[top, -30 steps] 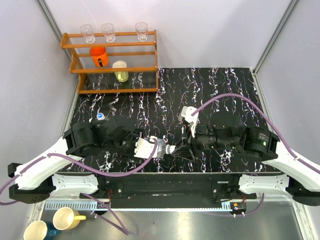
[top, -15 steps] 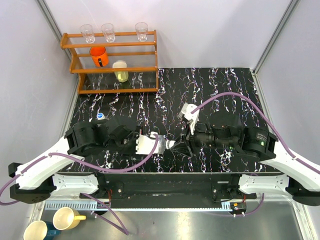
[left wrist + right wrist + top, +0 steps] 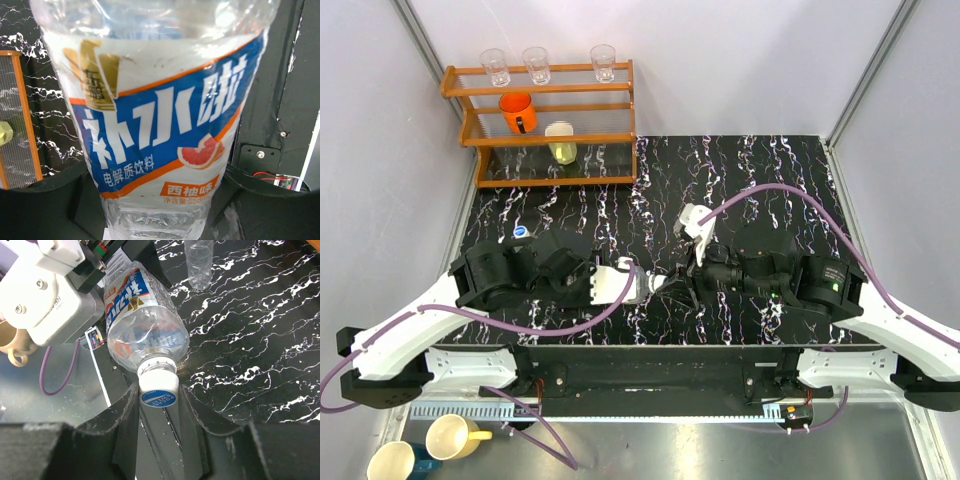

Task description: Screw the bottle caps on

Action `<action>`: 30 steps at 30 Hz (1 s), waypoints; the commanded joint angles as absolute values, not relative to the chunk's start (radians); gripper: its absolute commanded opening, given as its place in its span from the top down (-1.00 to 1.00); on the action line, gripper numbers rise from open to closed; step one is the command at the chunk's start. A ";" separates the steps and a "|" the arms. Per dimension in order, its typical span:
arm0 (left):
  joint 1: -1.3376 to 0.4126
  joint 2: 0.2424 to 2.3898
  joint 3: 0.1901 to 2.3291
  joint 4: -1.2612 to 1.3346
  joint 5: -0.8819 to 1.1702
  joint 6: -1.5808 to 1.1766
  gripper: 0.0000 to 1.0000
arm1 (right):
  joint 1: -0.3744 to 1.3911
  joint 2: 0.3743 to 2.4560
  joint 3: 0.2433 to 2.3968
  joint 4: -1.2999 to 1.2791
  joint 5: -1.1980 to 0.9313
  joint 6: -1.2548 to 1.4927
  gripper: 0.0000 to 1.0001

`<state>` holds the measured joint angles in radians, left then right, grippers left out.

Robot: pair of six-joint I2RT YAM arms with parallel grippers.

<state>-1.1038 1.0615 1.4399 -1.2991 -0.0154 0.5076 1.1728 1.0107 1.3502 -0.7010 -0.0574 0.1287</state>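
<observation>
The left gripper [image 3: 638,283] is clamping the labelled bottle [image 3: 160,125] around its body, jaws spread to the bottle's width, and is holding it on its side over the near part of the table [image 3: 770,180], neck toward the right arm. The right gripper [image 3: 159,412] is pinching the white-and-blue cap [image 3: 158,392] between closed fingers, and the cap is sitting on that bottle's neck. A second clear bottle [image 3: 199,262] is standing upright on the table. A second cap [image 3: 521,232] is on top of the standing bottle, beside the left arm.
</observation>
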 commanded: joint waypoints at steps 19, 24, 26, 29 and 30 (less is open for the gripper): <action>-1.141 1.112 1.563 -1.172 0.005 0.515 -0.08 | 1.195 1.031 1.319 -0.502 -0.149 0.178 0.78; -1.143 1.111 1.560 -1.169 0.003 0.518 -0.08 | 1.195 1.052 1.307 -0.462 -0.133 0.205 0.78; -1.143 1.105 1.557 -1.167 0.003 0.531 -0.08 | 1.195 1.068 1.307 -0.460 -0.159 0.230 0.77; -1.143 1.097 1.555 -1.164 0.005 0.545 -0.08 | 1.195 1.081 1.304 -0.457 -0.202 0.270 0.75; -1.141 1.097 1.555 -1.164 0.005 0.549 -0.08 | 1.195 1.084 1.298 -0.451 -0.213 0.279 0.75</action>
<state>-1.1297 1.0920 1.5127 -1.4208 -0.0353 0.5419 1.1728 1.0328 1.3151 -0.6323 -0.1066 0.1993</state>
